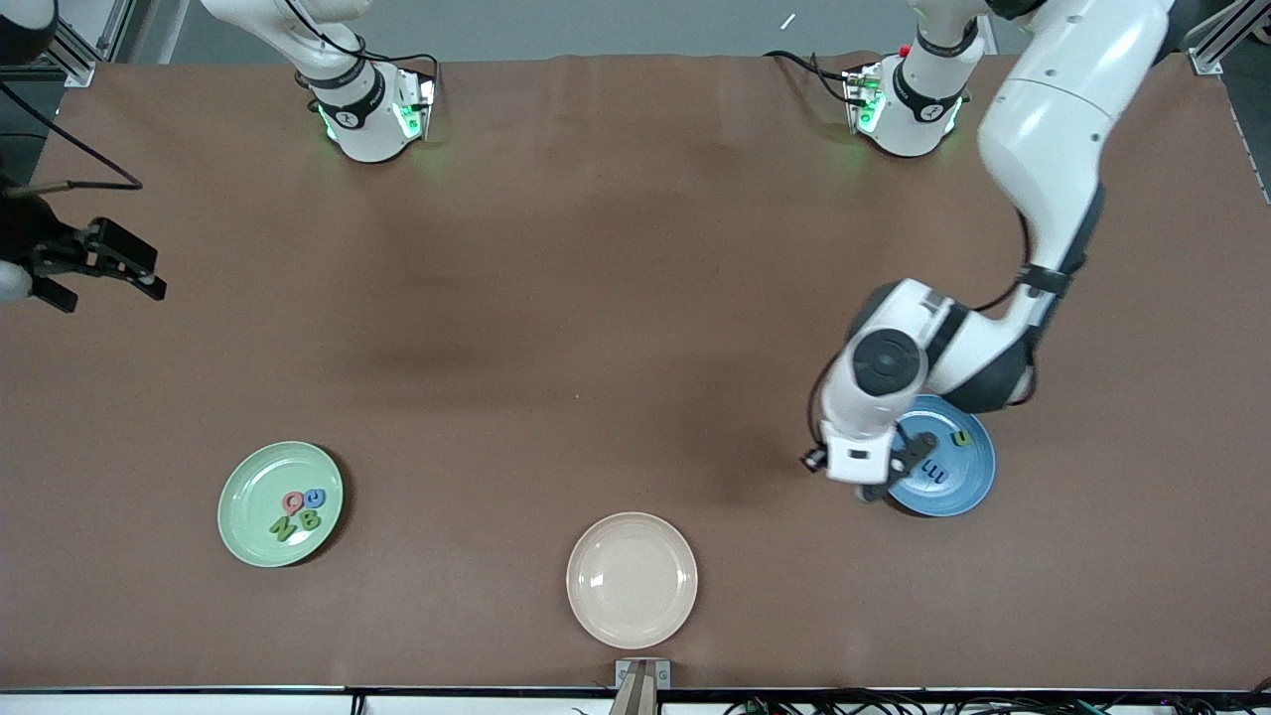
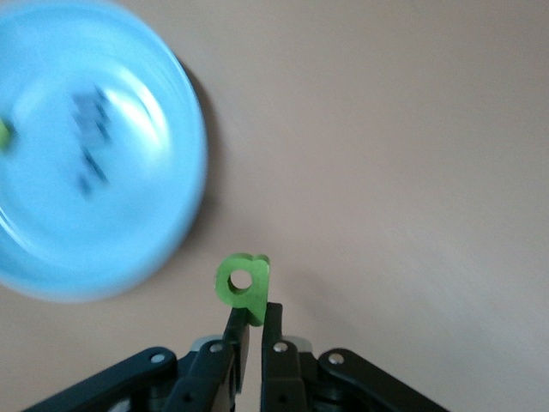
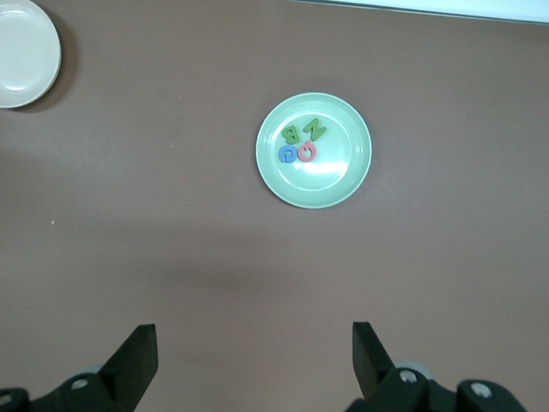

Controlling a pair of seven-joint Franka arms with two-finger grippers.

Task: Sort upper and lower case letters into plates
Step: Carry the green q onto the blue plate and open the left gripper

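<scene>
Green, flat lowercase letter b [image 2: 243, 287] with a round hole is pinched upright in the left hand [image 2: 255, 324], beside the round blue plate [image 2: 129, 223]. Over the surface [image 1: 596, 298], the waiting right hand [image 3: 253, 356] is spread wide.

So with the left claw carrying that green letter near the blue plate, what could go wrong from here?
1. The left claw pinches the green b only by its thin stem, so it could twist or slip out before release.
2. The b hangs over bare table beside the blue plate; dropping now would likely miss.
3. Letters already lie in that plate, so a low approach might knock them. The right claw waits open, up over bare table.
</scene>
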